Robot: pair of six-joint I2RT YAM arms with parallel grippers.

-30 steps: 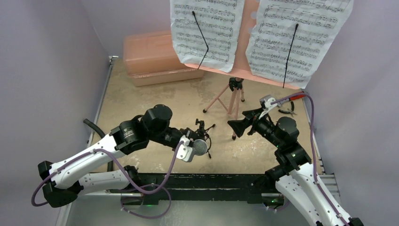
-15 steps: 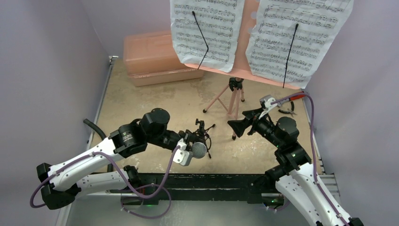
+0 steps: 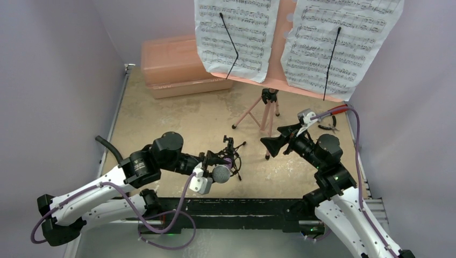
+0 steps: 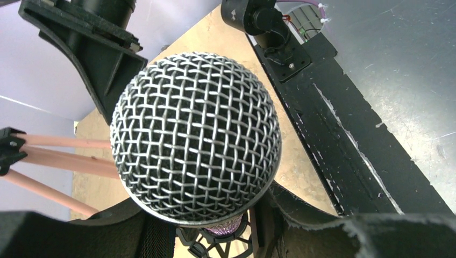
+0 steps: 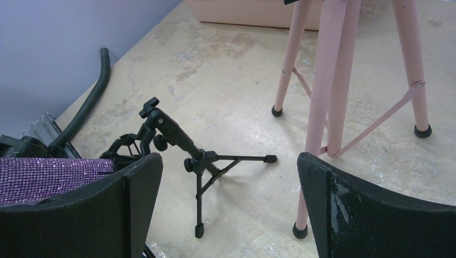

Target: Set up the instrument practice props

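Fingers [image 4: 344,231] of the left gripper [image 3: 214,163] pinch the purple glitter microphone [image 3: 221,172] by its body. Its mesh head points toward the near edge and fills the left wrist view, with a sliver of purple showing below it. The microphone is held low over the table [image 3: 177,118], close to the near edge and about mid-width. Just beside it, on the far side, stands the small black tripod mic stand [image 3: 232,152], upright on its legs with its clip tilted toward the microphone; whether the purple body touches the clip cannot be told. The right gripper [image 3: 278,138] hangs to the right of the mic stand, aimed left at it, its jaws spread wide with nothing between them. Just beyond that gripper, the pink music stand [image 3: 263,115] rests on its tripod legs — 2 white sheet-music pages [image 3: 236,32] sit side by side on its desk, each under a thin black wire arm. A salmon-pink case [image 3: 172,64] lies at the far left, and a red-handled tool [image 3: 329,127] lies by the right edge.
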